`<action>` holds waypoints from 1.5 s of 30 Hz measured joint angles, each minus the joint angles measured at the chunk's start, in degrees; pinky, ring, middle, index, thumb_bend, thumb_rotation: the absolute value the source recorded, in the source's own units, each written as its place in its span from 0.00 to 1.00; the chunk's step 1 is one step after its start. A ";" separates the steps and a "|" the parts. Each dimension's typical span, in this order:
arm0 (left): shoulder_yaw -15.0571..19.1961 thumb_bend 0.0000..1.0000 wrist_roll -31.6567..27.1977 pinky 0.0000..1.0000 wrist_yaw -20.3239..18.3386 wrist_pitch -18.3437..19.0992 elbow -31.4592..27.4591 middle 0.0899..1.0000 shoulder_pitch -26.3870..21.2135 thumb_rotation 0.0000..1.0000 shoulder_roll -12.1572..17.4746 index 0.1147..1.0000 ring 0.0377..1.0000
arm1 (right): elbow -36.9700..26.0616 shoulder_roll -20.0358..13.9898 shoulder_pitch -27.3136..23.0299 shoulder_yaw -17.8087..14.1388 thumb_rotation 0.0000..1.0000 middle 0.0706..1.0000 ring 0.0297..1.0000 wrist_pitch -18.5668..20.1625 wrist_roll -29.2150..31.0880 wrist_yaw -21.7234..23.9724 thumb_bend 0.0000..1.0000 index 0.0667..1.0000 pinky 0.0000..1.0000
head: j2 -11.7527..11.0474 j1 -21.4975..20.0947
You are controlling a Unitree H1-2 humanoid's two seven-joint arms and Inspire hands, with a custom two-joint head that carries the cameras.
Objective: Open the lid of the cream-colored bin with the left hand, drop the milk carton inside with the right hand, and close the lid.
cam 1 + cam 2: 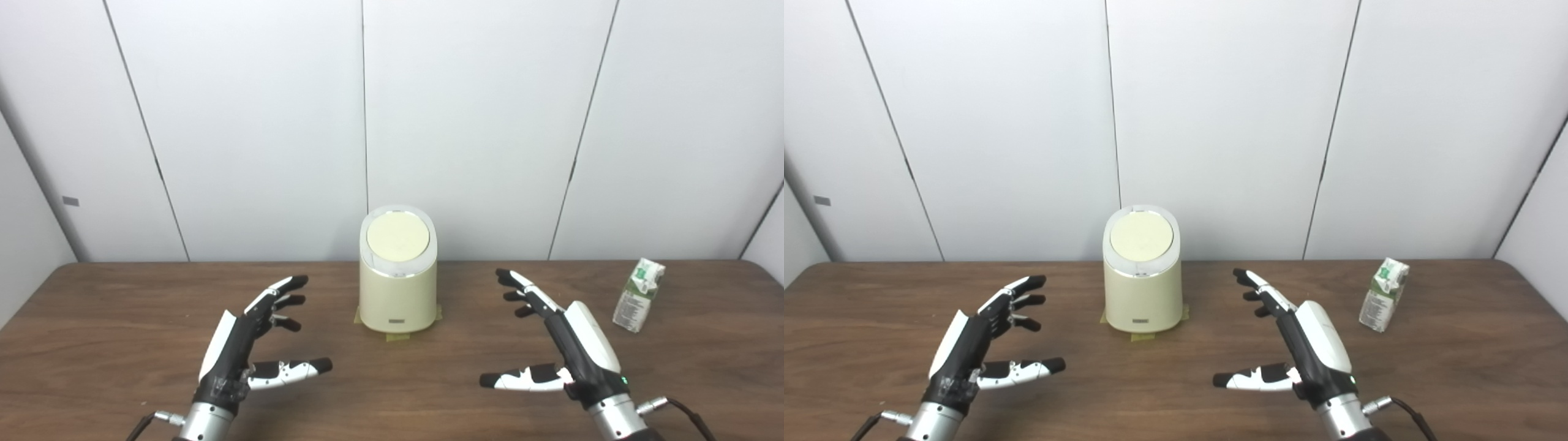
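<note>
Worktop [122, 318] of dark wood grain fills the lower part of the left eye view; the smooth, rounded cream-colored bin [398, 288] stands at centre on tape patches, its round lid [397, 236] shut. At 3 o'clock from it, well apart, stands the gable-topped milk carton [639, 295].

In the right eye view, the left robot hand [974, 343] and right robot hand [1304, 349] are both spread wide and empty, flanking the bin.

Each robot hand, left [236, 352] and right [579, 349], has a black frame with a smooth white shell over its back and white segments along black-tipped fingers. Both end in ribbed silver wrist cuffs with a metal connector and thin black cable. A small green light glows near the right wrist.
</note>
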 measured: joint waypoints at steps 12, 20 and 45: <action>-0.38 0.92 1.08 0.72 -0.21 1.68 -0.19 0.91 0.00 0.16 0.02 0.85 0.88 | 0.01 -0.04 0.00 0.00 0.27 0.85 0.79 0.07 -0.10 0.00 0.93 0.89 0.66 | -0.26 0.09; -0.97 1.00 10.47 0.98 4.72 7.58 -2.77 1.00 -0.34 0.33 -3.56 1.00 1.00 | 0.19 -0.03 -0.01 0.11 0.23 0.85 0.77 0.47 0.13 0.10 0.93 0.88 0.63 | -1.40 0.26; -8.77 1.00 30.53 0.93 7.27 28.25 12.34 1.00 -31.93 0.39 -2.31 1.00 1.00 | 2.37 -0.46 -0.22 0.83 0.22 0.83 0.72 0.26 1.48 0.88 0.89 0.87 0.62 | -3.08 1.32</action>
